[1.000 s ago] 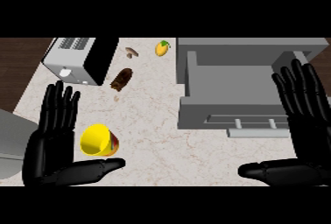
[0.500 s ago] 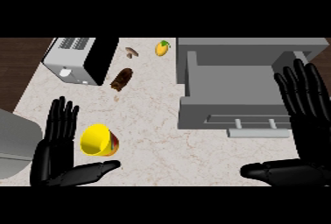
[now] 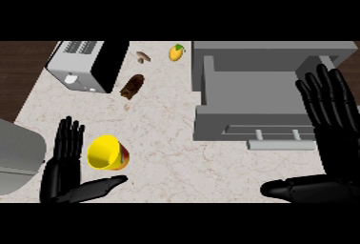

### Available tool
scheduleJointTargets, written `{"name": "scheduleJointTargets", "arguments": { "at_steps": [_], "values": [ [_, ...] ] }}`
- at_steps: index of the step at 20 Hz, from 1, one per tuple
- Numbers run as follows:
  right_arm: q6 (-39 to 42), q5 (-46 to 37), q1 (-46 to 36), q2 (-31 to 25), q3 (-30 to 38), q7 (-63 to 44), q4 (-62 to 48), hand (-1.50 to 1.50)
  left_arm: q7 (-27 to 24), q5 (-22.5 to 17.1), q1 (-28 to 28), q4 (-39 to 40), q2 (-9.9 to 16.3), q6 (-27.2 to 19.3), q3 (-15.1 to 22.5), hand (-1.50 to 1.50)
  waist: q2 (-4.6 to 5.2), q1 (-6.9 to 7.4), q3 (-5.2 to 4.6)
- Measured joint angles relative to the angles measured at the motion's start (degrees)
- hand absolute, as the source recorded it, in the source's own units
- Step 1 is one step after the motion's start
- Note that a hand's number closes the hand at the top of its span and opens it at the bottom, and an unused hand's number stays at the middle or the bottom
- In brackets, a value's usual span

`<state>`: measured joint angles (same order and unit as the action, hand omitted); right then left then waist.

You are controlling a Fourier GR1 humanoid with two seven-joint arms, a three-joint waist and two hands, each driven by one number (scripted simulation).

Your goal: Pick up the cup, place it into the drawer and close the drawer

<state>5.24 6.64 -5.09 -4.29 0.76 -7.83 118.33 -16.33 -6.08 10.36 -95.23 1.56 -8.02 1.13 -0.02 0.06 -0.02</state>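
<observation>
Head view. Drawer, pulled open at counter's right, interior bare; handle on its front. Cup, yellow, stands upright at lower left, mouth up, nothing visible inside. L. hand released, fingers straight, just beside cup w/ thumb below it. R. hand released, fingers straight, overlapping drawer's right edge. Toaster, brown item and mango sit near far edge. Bare counter betw. cup and drawer.
</observation>
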Motion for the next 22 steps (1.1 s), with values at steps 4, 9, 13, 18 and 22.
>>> {"name": "scheduleJointTargets", "arguments": {
  "at_steps": [4, 9, 13, 18, 22],
  "values": [
    [-0.3, -0.3, -0.5, 0.2, -0.1, -0.3, -0.1, -1.5, -2.7, -0.9, -0.4, 4.5, 0.8, 1.9, -1.9, -1.5, 0.0, 0.0, 0.01],
    [0.9, 1.1, -0.1, -0.4, 1.2, 0.2, -0.1, -1.5, -6.0, -0.8, -1.6, 10.3, 0.4, 3.0, -2.8, -1.5, 0.0, -0.04, 0.0],
    [1.7, 2.0, 0.2, -0.6, 2.2, 1.2, -0.7, -1.5, -10.0, -1.7, -2.7, 16.0, 0.7, 4.9, -4.5, -1.5, 0.0, -0.06, 0.02],
    [2.1, 2.2, -1.1, -1.1, 2.6, 0.2, -1.4, -1.5, -13.3, -2.5, -4.3, 21.0, 0.8, 5.9, -6.3, -1.5, 0.0, -0.04, 0.01],
    [1.3, 1.2, -1.2, -0.5, 1.1, -1.6, 0.3, -1.5, -18.3, -2.6, -6.8, 28.3, 1.2, 6.5, -8.3, -1.5, 0.02, -0.1, 0.01]
  ]
}}
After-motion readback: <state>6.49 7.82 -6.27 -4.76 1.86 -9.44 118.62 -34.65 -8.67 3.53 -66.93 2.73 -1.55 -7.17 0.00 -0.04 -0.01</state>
